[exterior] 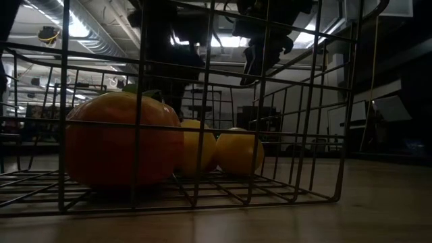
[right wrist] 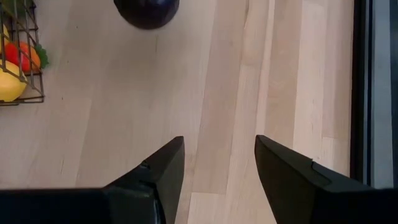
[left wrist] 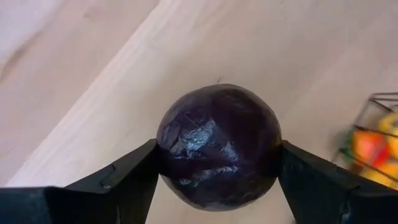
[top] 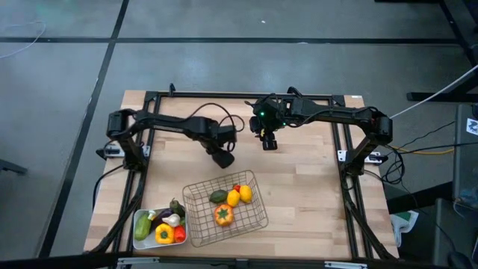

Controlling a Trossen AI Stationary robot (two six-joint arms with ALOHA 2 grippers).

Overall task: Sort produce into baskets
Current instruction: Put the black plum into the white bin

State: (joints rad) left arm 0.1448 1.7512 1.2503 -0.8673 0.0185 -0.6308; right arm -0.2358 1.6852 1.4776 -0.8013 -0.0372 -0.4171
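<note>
**Left claw gripping the purple onion above the bare desk**

The left claw point(left wrist: 217, 171) is clamping a dark purple onion point(left wrist: 217, 155) between its two fingers point(left wrist: 127, 180), one pressing on each side, out over open wood. From above, that claw point(top: 222, 157) is sitting near the middle of the desk point(top: 314, 194), back from the wire basket point(top: 258, 217) and apart from it.

The right claw point(right wrist: 217, 165) is waiting just beside it toward the back of the desk, its fingers standing apart with nothing between them and only planks showing below.

The wire basket is lying tilted to the desk's edges near the front. Inside it an orange pepper point(top: 223, 214), two lemons point(top: 239, 196), a green piece point(top: 217, 196) and a small red piece point(top: 237, 187) are crowding together. Just beside it, at the front left corner, the white tray point(top: 140, 234) is carrying a yellow pepper point(top: 164, 235), a red piece point(top: 180, 234), a pale garlic point(top: 172, 220), an eggplant point(top: 158, 217) and something dark green.

Between the onion and either container nothing is lying on the wood.
</note>
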